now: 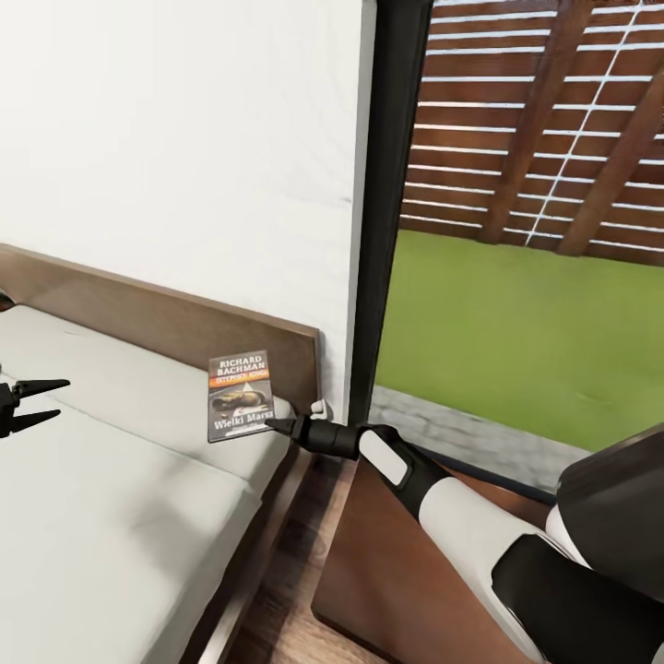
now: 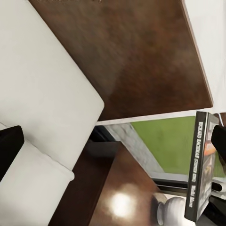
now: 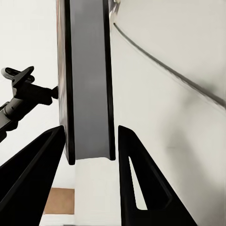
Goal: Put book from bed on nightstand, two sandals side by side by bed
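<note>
The book (image 1: 240,395) carries the only readable text. Its front cover, gripped at the lower corner between the jaws of the right gripper (image 1: 279,426), reads "RICHARD BACHMAN" in white, then an orange band whose smaller line is possibly "STEPHEN KING", then "Wielki Marsz" lowest. The spine (image 2: 201,165) repeats "RICHARD BACHMAN".

Right arm (image 1: 480,516): we see glossy white shells with black joints and a black wrist.
Right gripper (image 3: 89,160): two flat black tapered fingers.
Left gripper (image 1: 32,403): two slim black pointed prongs.
</note>
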### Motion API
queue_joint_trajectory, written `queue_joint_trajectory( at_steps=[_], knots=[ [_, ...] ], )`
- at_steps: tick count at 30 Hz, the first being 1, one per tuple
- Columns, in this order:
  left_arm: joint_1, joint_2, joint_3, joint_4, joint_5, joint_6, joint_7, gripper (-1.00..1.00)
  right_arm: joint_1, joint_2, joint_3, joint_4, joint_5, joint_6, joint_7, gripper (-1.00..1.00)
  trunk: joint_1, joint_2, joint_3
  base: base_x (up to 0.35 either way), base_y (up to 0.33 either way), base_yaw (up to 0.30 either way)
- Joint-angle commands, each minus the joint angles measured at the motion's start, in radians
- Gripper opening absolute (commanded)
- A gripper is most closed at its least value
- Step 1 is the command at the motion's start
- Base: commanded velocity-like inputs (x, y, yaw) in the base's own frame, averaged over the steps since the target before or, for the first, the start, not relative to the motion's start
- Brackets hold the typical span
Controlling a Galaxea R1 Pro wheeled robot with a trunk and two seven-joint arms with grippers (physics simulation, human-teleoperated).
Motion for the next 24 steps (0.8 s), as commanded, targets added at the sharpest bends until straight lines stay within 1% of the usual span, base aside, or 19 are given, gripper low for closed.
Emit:
queue_joint_trajectory(
  at_steps=[1,4,13,21,24],
  knots=[
    [-0.001,0.0,0.008,0.0,-0.011,0.009,-0.004,1.0,-0.001,0.0,0.006,0.001,-0.008,0.003,0.002,-1.0,0.0,0.0,0.001,0.0,0.0,0.0],
    [-0.001,0.0,0.008,0.0,-0.011,0.009,-0.004,1.0,-0.001,0.0,0.016,0.001,-0.008,0.003,0.002,-1.0,0.0,0.0,0.005,0.0,0.0,0.0],
    [-0.001,-0.002,0.008,0.0,-0.011,0.008,-0.003,1.0,0.011,0.0,0.026,0.001,-0.009,0.004,0.004,-1.0,0.0,0.0,0.019,0.0,0.0,0.0],
    [-0.001,-0.002,0.008,0.0,-0.011,0.009,0.001,1.0,0.023,0.0,0.061,-0.001,-0.01,0.003,0.011,-1.0,0.0,0.0,0.032,0.0,0.0,0.0],
    [-0.001,-0.002,0.009,0.0,-0.011,0.009,0.0,1.0,0.025,0.0,0.067,-0.001,-0.01,0.003,0.019,-1.0,0.0,0.0,0.036,0.0,0.0,0.0]
  ],
)
